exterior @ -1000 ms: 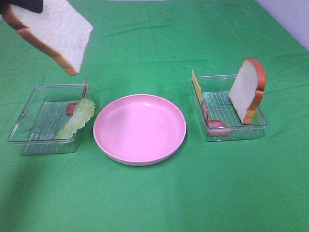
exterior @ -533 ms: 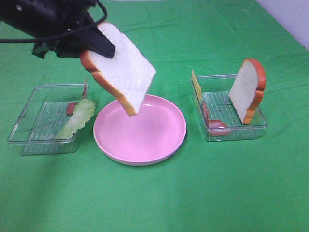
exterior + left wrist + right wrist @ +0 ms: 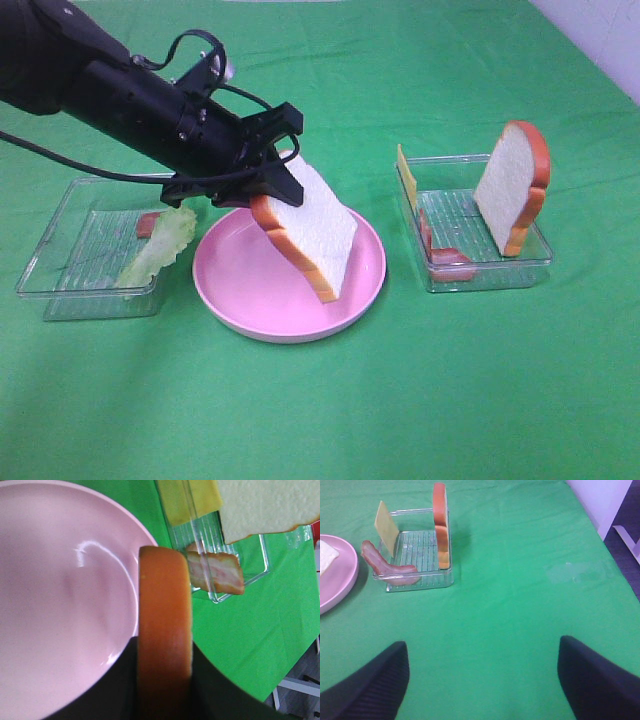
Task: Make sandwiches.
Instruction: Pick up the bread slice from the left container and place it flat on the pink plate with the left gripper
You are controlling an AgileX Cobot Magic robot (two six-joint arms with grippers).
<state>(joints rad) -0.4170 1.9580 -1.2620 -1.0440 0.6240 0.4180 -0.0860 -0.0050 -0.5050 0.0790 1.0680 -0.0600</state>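
Lying in the left tray (image 3: 90, 305): a pale green lettuce leaf (image 3: 160, 245) drapes against the tray's right wall, and a small red bacon piece (image 3: 147, 224) sits just behind it.
Left arm: it reaches in from the upper left of the high view and ends over the plate's back rim.
Left gripper (image 3: 272, 185): its jaws are pinched onto the upper crust edge of one bread slice (image 3: 315, 235); the left wrist view shows the dark fingers flanking the orange-brown crust on both sides.
Held slice: it hangs tilted, white face turned up and to the right, lower corner down over the right half of the plate. Whether that corner touches the plate cannot be told.
Pink plate (image 3: 240, 270): round, it stands on the cloth between the two trays.
Right tray (image 3: 490, 278): clear plastic, just right of the plate.
Cheese slice (image 3: 405, 175): thin and yellow, it stands on edge at the tray's left wall.
Bacon strips (image 3: 450, 262): pink-red, they curl at the tray's front left corner.
Second bread slice (image 3: 515, 185): it stands upright, leaning on the tray's right side.
Right gripper (image 3: 482, 680): seen only in its own wrist view, its fingers are spread wide with nothing between them, over bare cloth well apart from the right tray.
Green cloth (image 3: 400, 400): it covers the whole table.
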